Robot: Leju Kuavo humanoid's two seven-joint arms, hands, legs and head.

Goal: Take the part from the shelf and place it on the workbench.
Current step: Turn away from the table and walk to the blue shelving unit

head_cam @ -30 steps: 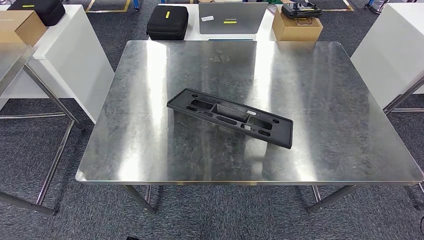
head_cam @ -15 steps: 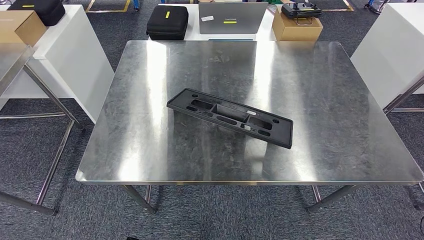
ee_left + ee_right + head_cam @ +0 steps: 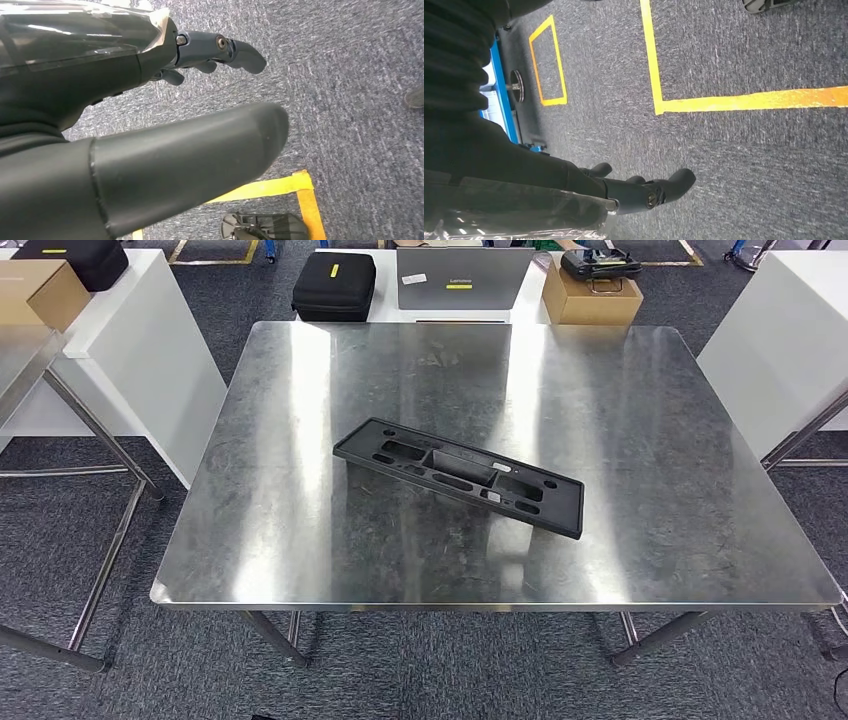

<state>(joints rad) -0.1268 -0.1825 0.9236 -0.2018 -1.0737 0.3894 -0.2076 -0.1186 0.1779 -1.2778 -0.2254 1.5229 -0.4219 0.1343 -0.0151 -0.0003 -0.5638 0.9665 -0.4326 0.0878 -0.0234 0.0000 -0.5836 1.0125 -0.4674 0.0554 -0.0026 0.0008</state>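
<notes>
- Black plastic part: lying flat near the middle of the steel workbench, long axis set at a diagonal, well clear of every edge, recessed face up. No hand touching it.
- Task status, by judgement: placement looks complete; nothing left to do but stand clear.
- Risk, by judgement: smooth polished top and a light, flat part; any knock to the bench frame or a sweep of an arm across the top could send the part sliding toward an edge. Low likelihood with the part this far in.
- Further risk, by judgement: both arms hanging low beside the bench; raising either without clearance could catch the underside of the tabletop or a leg.
- Left hand: hanging over grey carpet, thumb extended, dark fingers loosely apart, nothing held.
- Right hand: likewise pointed at the floor above carpet, fingers spread, thumb free, nothing held.
- Surroundings: yellow floor tape under the right hand; black case, laptop and cardboard box on the white table beyond the bench.
</notes>
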